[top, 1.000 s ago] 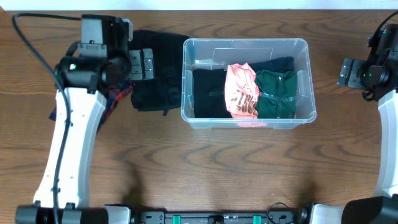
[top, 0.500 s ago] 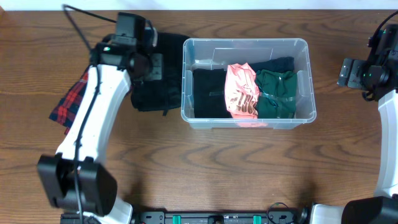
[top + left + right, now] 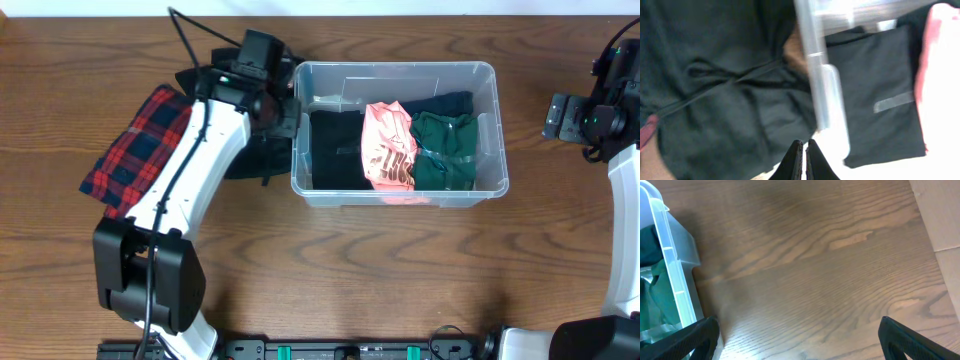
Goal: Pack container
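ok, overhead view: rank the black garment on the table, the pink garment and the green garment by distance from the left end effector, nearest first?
1. black garment: on the table, under the left end effector, just left of the container.
2. pink garment: middle of the container.
3. green garment: right part of the container.

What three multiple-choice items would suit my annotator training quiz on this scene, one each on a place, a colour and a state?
1. Where is the plaid cloth? A in the container; B on the table, left of the container; C hanging on the container's rim.
2. The middle garment in the container is: A pink; B yellow; C white.
3. The left gripper is: A wide open; B shut; C out of view.
Key: B, it lies on the wood; A, seen overhead; B, its fingers meet.
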Motion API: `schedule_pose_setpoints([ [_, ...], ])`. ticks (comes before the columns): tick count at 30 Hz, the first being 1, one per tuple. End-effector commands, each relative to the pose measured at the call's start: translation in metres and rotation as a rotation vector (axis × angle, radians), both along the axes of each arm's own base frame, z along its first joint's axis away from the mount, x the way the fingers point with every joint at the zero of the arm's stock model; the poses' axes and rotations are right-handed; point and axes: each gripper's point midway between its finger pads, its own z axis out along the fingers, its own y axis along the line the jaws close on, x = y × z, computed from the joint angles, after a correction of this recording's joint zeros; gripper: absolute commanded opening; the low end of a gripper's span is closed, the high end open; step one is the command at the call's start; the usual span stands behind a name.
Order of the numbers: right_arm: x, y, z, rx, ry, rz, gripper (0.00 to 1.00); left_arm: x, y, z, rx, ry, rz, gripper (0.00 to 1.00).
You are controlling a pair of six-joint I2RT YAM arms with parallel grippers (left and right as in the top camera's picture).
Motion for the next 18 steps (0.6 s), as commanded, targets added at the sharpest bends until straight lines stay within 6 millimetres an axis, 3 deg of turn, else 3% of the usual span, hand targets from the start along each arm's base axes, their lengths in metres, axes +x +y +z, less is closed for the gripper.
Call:
schedule_pose_setpoints([
  [1,0.0,-0.003,0.002,-0.008,-0.004,-0.018,0.99,0.001,0.0,-0.005,0.011,0.001,0.01,0.06],
  [5,0.0,-0.003,0.002,-0.007,-0.005,-0.018,0.99,0.005,0.009,-0.012,0.066,0.001,0.032,0.06],
  [15,0.0,-0.003,0.002,-0.007,-0.005,-0.018,0.99,0.008,0.009,-0.052,0.099,0.081,0.031,0.06],
  [18,0.0,-0.003,0.002,-0.007,-0.005,-0.018,0.99,0.007,0.008,-0.054,0.093,0.09,0.028,0.06],
])
